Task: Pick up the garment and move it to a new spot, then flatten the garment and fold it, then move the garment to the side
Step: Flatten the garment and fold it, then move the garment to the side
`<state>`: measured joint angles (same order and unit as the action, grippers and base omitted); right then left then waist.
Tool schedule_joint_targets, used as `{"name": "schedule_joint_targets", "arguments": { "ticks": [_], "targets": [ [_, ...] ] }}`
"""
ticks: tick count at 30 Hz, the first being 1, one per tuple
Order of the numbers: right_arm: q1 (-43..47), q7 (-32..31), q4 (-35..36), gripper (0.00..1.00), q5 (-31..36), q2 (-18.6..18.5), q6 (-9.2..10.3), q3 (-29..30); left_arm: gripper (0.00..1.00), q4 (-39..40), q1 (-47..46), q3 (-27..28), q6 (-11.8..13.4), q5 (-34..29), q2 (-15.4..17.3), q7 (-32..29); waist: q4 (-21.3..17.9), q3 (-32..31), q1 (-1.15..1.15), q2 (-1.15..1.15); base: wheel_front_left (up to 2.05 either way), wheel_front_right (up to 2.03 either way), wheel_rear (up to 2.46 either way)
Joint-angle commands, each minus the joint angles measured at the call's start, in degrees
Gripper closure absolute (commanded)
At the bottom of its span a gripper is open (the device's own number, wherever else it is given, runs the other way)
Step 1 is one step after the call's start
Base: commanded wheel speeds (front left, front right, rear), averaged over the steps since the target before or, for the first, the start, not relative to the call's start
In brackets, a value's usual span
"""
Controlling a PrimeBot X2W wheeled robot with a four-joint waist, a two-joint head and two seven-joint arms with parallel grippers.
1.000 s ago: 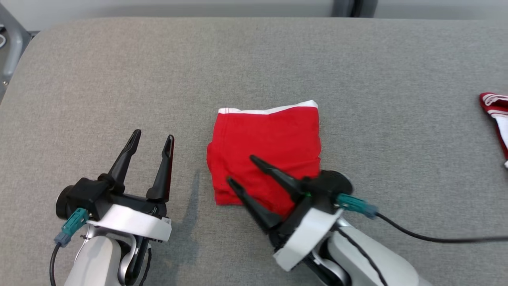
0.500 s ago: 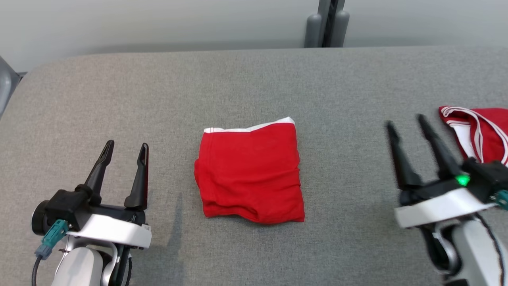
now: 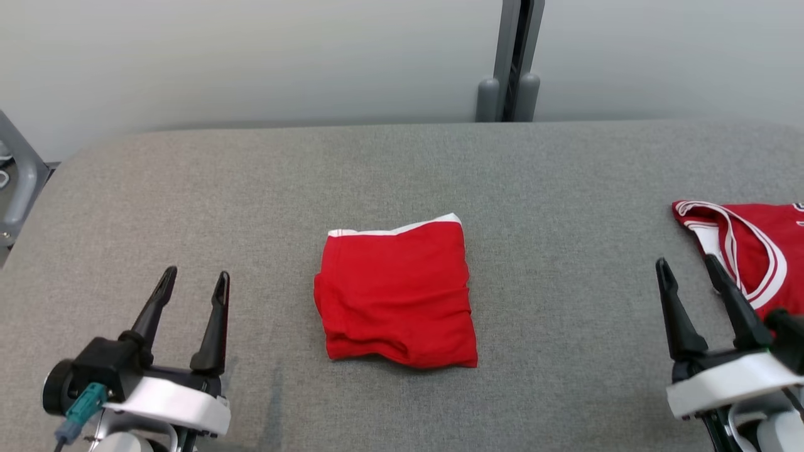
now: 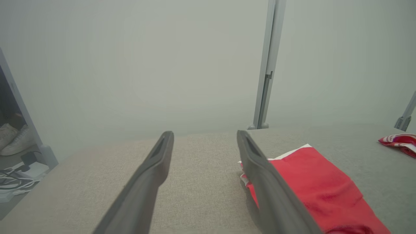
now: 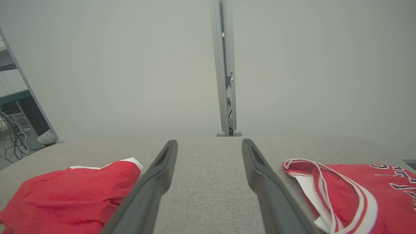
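One folded garment (image 3: pixel 397 292), between left gripper (image 3: pixel 196 274) and right gripper (image 3: pixel 684 261), touching neither

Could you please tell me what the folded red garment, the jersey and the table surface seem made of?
Folded red garment: soft matte knit, perhaps cotton, judging by its loose wrinkles.
Jersey: smoother fabric with white trim, possibly synthetic; hard to tell.
Table surface: grey woven cloth, matte, with visible weave.
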<state>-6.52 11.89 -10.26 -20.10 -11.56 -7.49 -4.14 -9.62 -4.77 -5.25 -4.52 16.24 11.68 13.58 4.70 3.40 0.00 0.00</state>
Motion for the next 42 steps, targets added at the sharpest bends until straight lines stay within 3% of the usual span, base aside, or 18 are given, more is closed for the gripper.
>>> {"name": "schedule_joint_targets", "arguments": {
  "ticks": [1,20,42],
  "targets": [
    [1.6,-0.5,0.7,0.00,0.5,-0.4,0.00,0.9,0.00,0.3,1.1,-0.1,0.2,0.2,0.4,-0.4,0.2,-1.3,0.00,0.00,0.00,0.00,0.00],
    [13.2,-7.4,11.9,0.00,3.6,2.9,0.00,8.0,0.00,2.9,6.4,-1.5,1.0,1.4,1.4,-4.6,1.2,-5.3,0.00,0.00,0.00,0.00,0.00],
    [13.8,-8.2,13.6,0.00,4.1,4.0,0.00,9.1,0.00,3.9,5.4,-2.4,1.6,2.3,1.7,-4.7,1.0,-4.6,0.00,0.00,0.00,0.00,0.00]
  ]
}}
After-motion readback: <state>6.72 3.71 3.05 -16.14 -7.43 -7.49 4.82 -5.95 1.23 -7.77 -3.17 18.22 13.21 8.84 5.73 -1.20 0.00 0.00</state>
